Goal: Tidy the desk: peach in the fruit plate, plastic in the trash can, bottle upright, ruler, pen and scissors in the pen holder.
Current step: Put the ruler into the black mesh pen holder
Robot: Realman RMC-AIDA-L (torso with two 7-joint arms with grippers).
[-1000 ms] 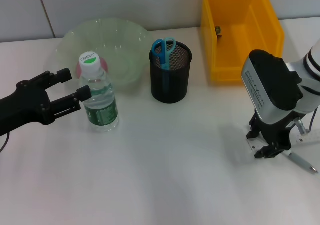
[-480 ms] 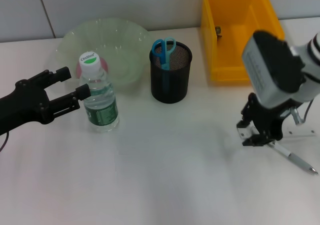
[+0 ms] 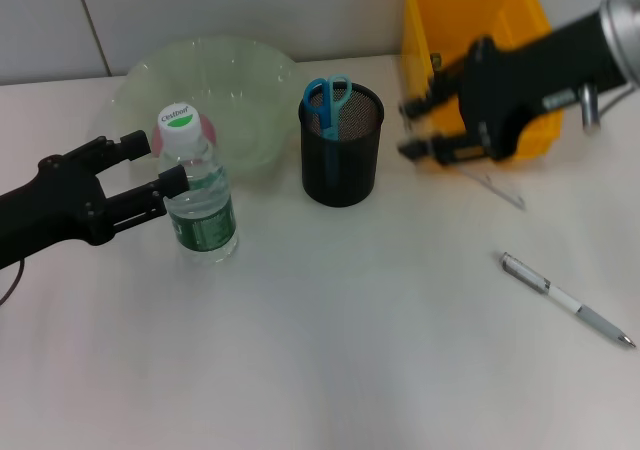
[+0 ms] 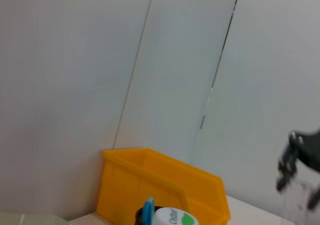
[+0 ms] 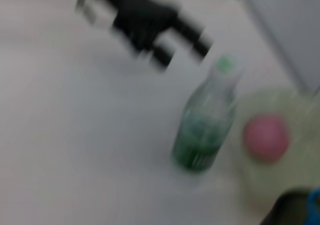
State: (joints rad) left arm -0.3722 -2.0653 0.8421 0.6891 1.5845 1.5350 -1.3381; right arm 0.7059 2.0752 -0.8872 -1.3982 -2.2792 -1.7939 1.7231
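Your right hand (image 3: 418, 125), fingers apart, carries the clear plastic ruler (image 3: 500, 189) beside the black mesh pen holder (image 3: 341, 156); your left hand (image 3: 158, 162) is open just short of the upright green-labelled water bottle (image 3: 199, 198).

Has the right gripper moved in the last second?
Yes. The right gripper has left the table beside the pen and swung up toward the pen holder, now in front of the yellow bin, carrying the ruler.

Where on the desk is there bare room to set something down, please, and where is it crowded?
The widest free patch is the near desk, bordered by the bottle, the pen holder and the pen. The strip between bottle and pen holder is narrow. The back row is crowded: fruit plate, pen holder and yellow bin, with the right gripper carrying the ruler there.
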